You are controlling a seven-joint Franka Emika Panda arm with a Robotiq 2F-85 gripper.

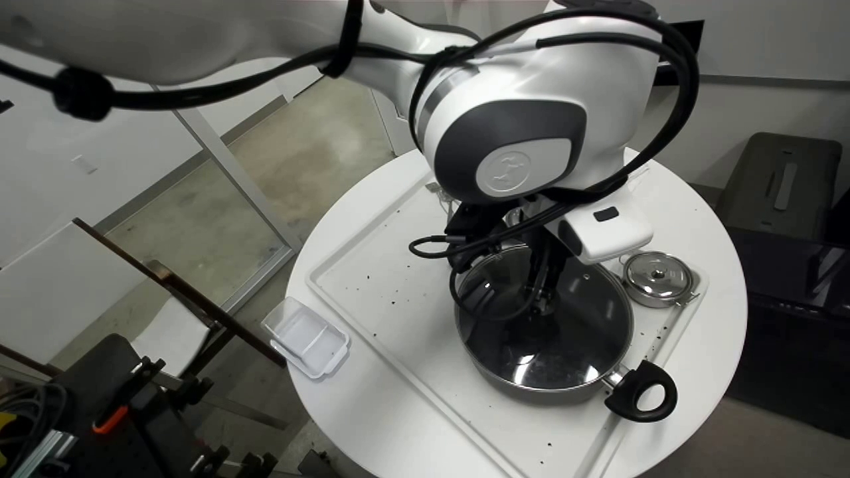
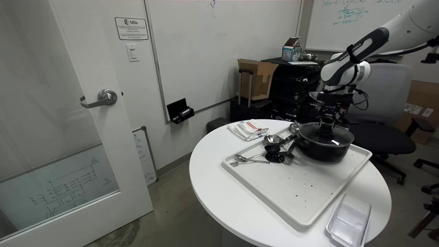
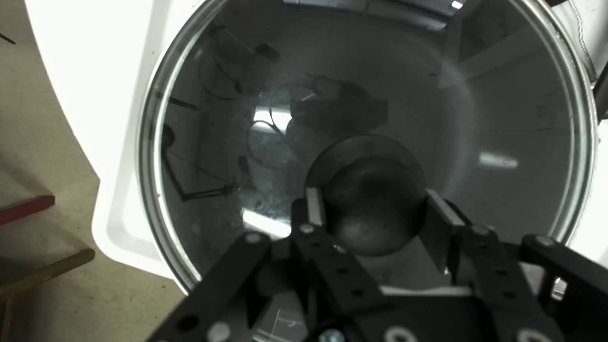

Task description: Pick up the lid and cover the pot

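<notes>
The lid (image 1: 581,332), clear glass with a metal rim, lies level over the black pot (image 1: 558,396), rim against rim as far as I can see. Both also show in an exterior view, the lid (image 2: 339,138) on top of the pot (image 2: 322,153). The pot's looped black handle (image 1: 641,393) sticks out to the side. My gripper (image 3: 375,204) points down at the lid's centre with a finger on each side of the black knob, both appearing to touch it. The gripper also shows in both exterior views (image 1: 543,305) (image 2: 325,126). In the wrist view the lid (image 3: 503,104) fills most of the picture.
The pot stands on a white tray (image 2: 274,192) on a round white table (image 2: 209,171). A small silvery lidded pot (image 1: 659,275) is close beside it. Utensils (image 2: 252,159), a small metal bowl (image 2: 273,139), a folded towel (image 2: 247,130) and a clear plastic container (image 2: 349,219) lie around.
</notes>
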